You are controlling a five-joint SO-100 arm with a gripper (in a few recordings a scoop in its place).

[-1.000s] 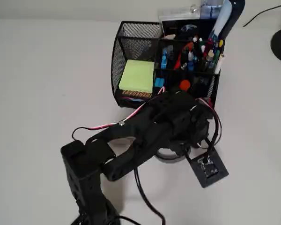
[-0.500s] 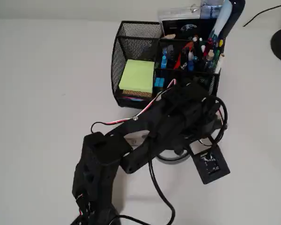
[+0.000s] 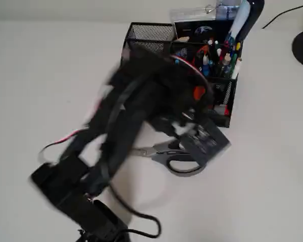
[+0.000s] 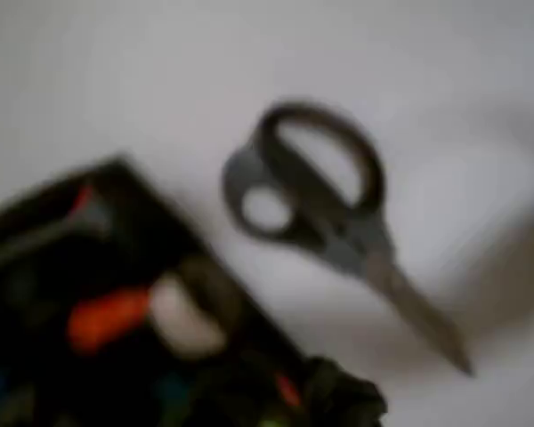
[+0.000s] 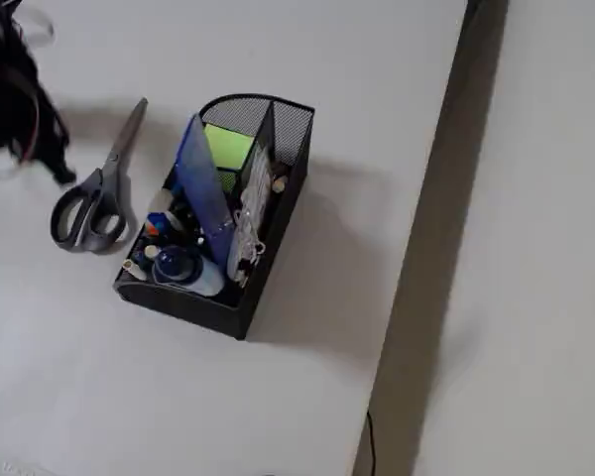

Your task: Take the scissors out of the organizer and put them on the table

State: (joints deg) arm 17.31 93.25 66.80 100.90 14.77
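Scissors (image 3: 174, 156) (image 4: 325, 213) (image 5: 97, 194): we log them flat on the table (image 3: 35, 70) (image 5: 307, 377), closed, just beside the organizer (image 3: 223, 93) (image 5: 223, 213), held by nothing. Arm (image 3: 126, 121): blurred across the overhead view, over the organizer's left part. We cannot tell whether its jaws are apart or together.

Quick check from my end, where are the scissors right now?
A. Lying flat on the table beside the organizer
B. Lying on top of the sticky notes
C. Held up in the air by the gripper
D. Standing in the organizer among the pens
A. The scissors lie flat on the white table, next to the black organizer and outside it, with nothing gripping them; the wrist view shows the same.
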